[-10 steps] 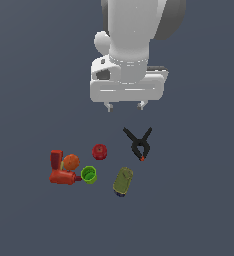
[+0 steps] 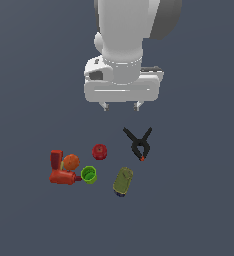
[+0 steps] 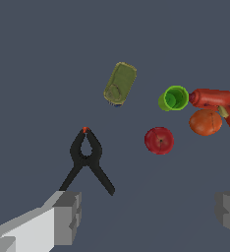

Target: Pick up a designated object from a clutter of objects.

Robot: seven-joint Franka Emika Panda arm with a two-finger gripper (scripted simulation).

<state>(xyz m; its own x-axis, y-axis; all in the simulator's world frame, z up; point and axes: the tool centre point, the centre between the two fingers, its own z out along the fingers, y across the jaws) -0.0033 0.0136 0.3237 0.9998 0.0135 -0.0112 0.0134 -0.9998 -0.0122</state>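
The dark-red apple (image 2: 100, 151) lies on the grey floor, apart from the other items; it also shows in the wrist view (image 3: 159, 140). My gripper (image 2: 121, 107) hangs well above the floor, open and empty, up and toward the exterior view's right of the apple. In the wrist view its two grey fingers (image 3: 68, 216) stand wide apart around the gripper's middle (image 3: 149, 214). The clutter: a black spring clamp (image 2: 139, 143), an olive-green can (image 2: 123, 181), a green cup (image 2: 89, 174), an orange ball (image 2: 71, 161) and a red drill-shaped item (image 2: 63, 177).
In the wrist view the clamp (image 3: 87, 157) lies nearest one finger, the can (image 3: 120, 83) beyond it. The cup (image 3: 174, 98), drill-shaped item (image 3: 213, 97) and orange ball (image 3: 205, 122) bunch together past the apple. The floor is plain dark grey.
The gripper has shifted slightly toward the exterior view's left and a little lower. The objects have not moved.
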